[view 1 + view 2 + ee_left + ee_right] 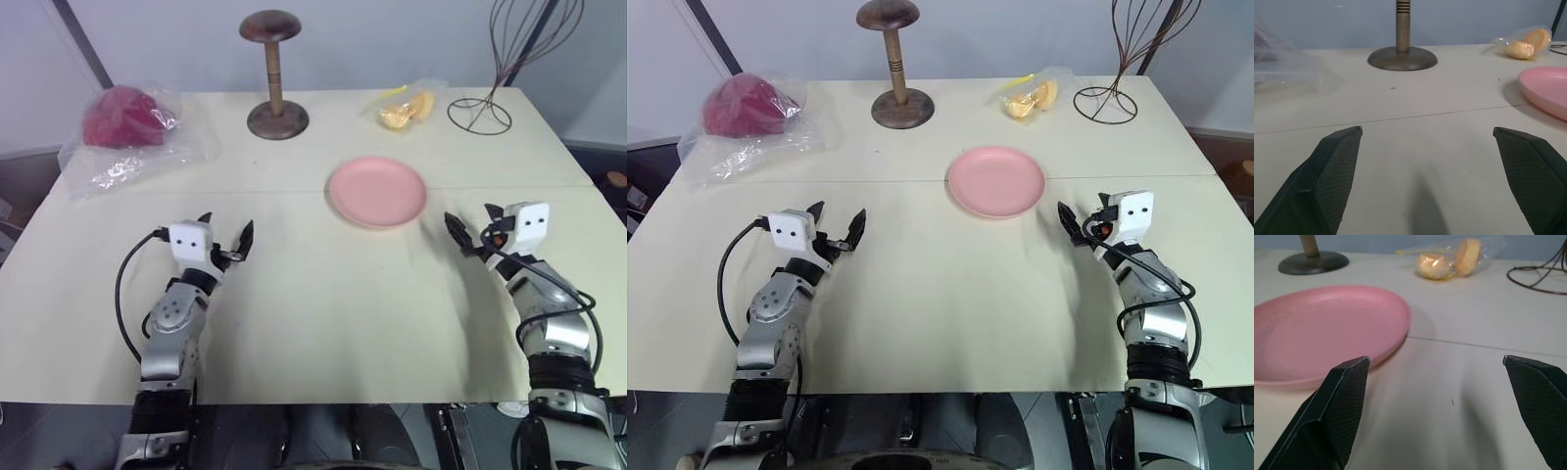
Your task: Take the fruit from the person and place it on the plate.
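Both of my grippers stood wide open and held nothing. From the head camera, my left gripper [227, 241] hung low over the table [294, 323] on the near left, and my right gripper [472, 233] sat just beside the near right edge of the pink plate [377, 192], not touching it. The plate was bare, lying near the middle of the table. I saw no fruit and no person's hand anywhere, so the handover had not begun.

Through my left wrist camera, the two black fingers [1332, 171] stood far apart with bare tabletop between them; the wooden stand [1402, 54] rose ahead and the plate's rim showed off to one side.

Through my right wrist camera, the fingers [1337, 411] were equally spread, with the plate close in front of one of them.

I judged the main risk to be timing: closing too soon or too late on a smooth round fruit could let it slip and roll off the table. My right gripper so near the plate could also nudge it.

Across the pale, seamed tabletop lay a clear bag with a red thing [122, 117] at the far left, a bag of pale orange pieces [407, 108] and a wire stand [490, 98] at the far right, against a plain light wall.
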### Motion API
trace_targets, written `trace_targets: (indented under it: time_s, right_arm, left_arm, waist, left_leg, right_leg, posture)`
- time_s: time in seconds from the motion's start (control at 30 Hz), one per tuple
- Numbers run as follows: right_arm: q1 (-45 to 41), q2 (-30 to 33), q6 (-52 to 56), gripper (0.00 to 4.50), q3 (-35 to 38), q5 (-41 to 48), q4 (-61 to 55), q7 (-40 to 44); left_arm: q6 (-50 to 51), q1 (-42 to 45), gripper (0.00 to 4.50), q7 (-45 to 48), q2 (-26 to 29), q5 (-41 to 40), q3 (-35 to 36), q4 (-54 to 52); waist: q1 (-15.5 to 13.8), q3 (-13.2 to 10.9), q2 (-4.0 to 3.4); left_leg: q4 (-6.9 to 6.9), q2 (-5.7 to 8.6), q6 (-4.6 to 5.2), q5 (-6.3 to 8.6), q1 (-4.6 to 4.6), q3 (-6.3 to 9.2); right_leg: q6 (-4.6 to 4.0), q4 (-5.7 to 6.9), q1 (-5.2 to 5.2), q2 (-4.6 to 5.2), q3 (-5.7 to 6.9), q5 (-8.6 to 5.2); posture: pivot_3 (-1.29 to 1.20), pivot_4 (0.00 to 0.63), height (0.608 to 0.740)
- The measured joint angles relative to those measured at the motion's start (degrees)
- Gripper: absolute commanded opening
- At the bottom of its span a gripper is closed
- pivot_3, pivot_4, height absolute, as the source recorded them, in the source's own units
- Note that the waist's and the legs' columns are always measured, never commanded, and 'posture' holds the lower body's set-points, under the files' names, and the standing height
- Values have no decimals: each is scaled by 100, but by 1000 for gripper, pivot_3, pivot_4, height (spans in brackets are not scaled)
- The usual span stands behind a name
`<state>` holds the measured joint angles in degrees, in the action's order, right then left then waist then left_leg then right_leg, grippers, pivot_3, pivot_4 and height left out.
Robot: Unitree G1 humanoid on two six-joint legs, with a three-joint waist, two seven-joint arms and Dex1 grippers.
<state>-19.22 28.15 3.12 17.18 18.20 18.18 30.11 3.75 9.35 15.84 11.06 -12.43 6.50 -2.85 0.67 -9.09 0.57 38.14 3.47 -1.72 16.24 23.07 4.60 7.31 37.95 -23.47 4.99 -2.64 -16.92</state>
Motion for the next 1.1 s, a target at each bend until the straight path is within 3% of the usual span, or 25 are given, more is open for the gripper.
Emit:
trace_targets:
  time_s: [1.1]
  right_arm:
    - [186, -36, -1, 4500, -9, -8, -19, -273]
  left_arm:
    - [44, 80, 4481, 18, 21, -116, 6, -1]
  waist:
    - [2, 0, 0]
  left_leg:
    - [0, 0, 0, 0, 0, 0]
  right_leg:
    - [0, 0, 0, 0, 0, 0]
  posture:
    - [0, 150, 740]
